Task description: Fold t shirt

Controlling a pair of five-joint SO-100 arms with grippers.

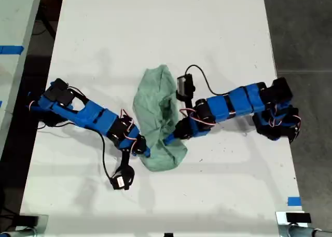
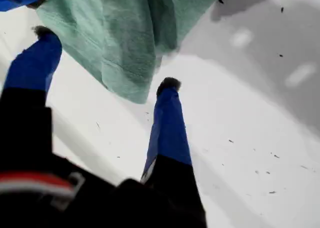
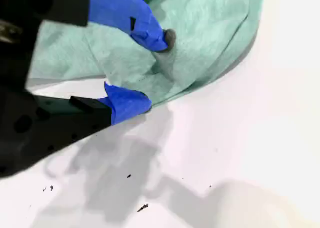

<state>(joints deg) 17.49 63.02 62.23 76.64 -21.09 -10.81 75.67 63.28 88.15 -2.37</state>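
In the exterior view, the pale mint-green, wrinkled cloth t shirt [image 1: 155,107] lies bunched in the middle of the white table [image 1: 155,29]. One blue arm [image 1: 93,115] reaches its lower edge from the exterior view's left and another blue arm [image 1: 233,105] from the exterior view's right. In the first wrist view, my first end effector [image 2: 107,58] is released, its blue fingers spread wide with a hanging corner of the t shirt [image 2: 125,33] between their tips. In the second wrist view, my second end effector [image 3: 155,71] straddles the hem of the t shirt [image 3: 210,28], one finger on the cloth and one at its edge, and it is not clenched.
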